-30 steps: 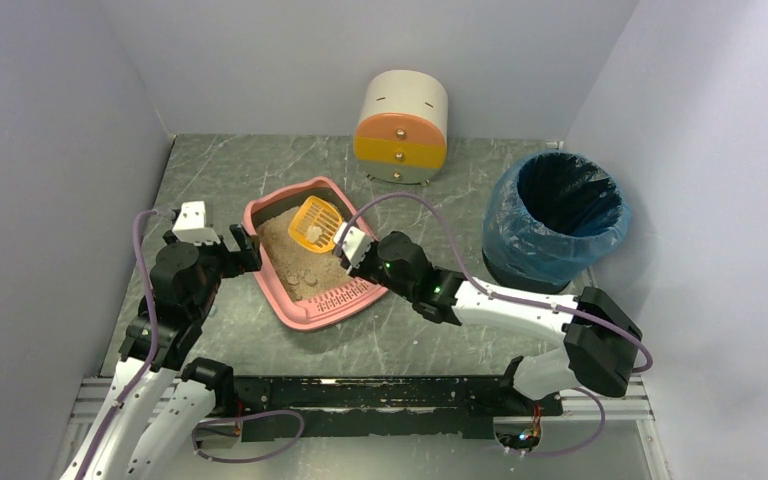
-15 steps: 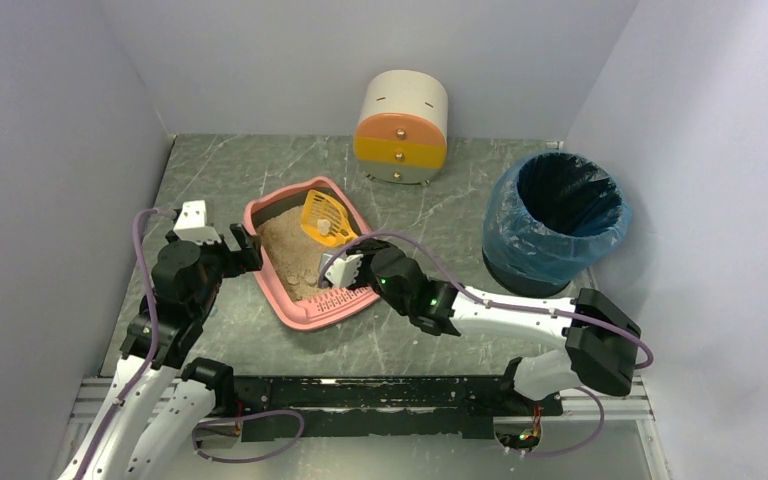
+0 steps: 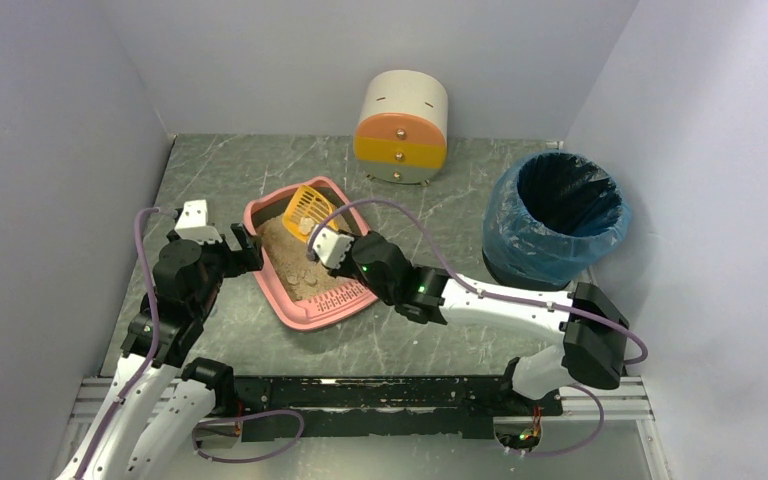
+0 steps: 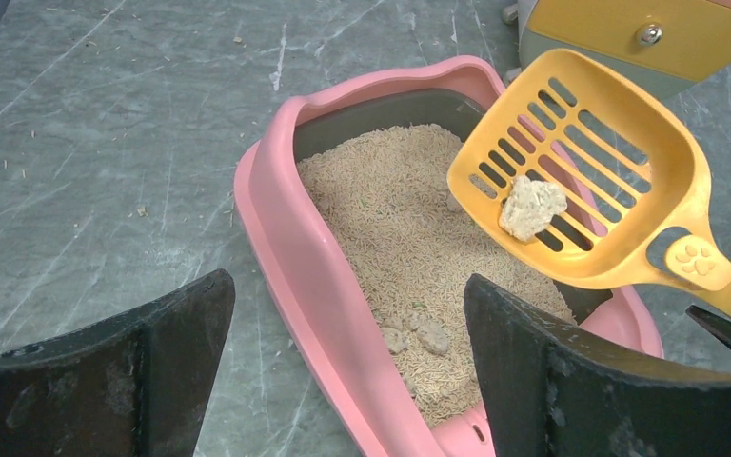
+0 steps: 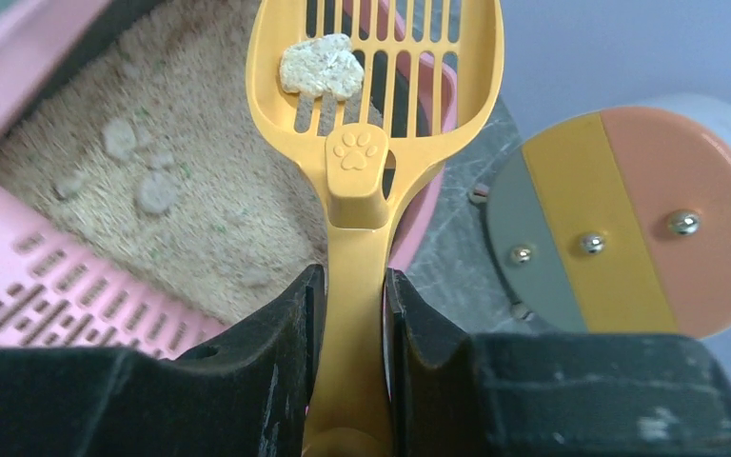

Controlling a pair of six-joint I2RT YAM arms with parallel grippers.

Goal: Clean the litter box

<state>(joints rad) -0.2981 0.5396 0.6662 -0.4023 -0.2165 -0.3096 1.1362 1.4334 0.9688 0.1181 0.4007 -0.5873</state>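
Since the earlier frames the right hand (image 5: 354,286) has risen a little, holding the one orange scoop (image 5: 357,157) over the litter box (image 4: 276,228). Both its fingers are clenched on the scoop's handle just below the paw print. One pale clump (image 5: 321,67) lies on the slotted blade, which is held above the litter. The left hand (image 3: 245,250) sits just beside the box's left rim, its two fingers spread wide and grasping nothing.

The pink litter box rests on the grey bench (image 3: 220,170) between the two hands, slotted ledge nearest the arms. Three flattened clumps (image 5: 157,190) still lie in the beige litter near that ledge. Farther back stands one round drawer unit (image 3: 400,125) with three metal knobs (image 5: 590,243). Off to the right stands one blue-lined bin (image 3: 557,220), well apart from the box.
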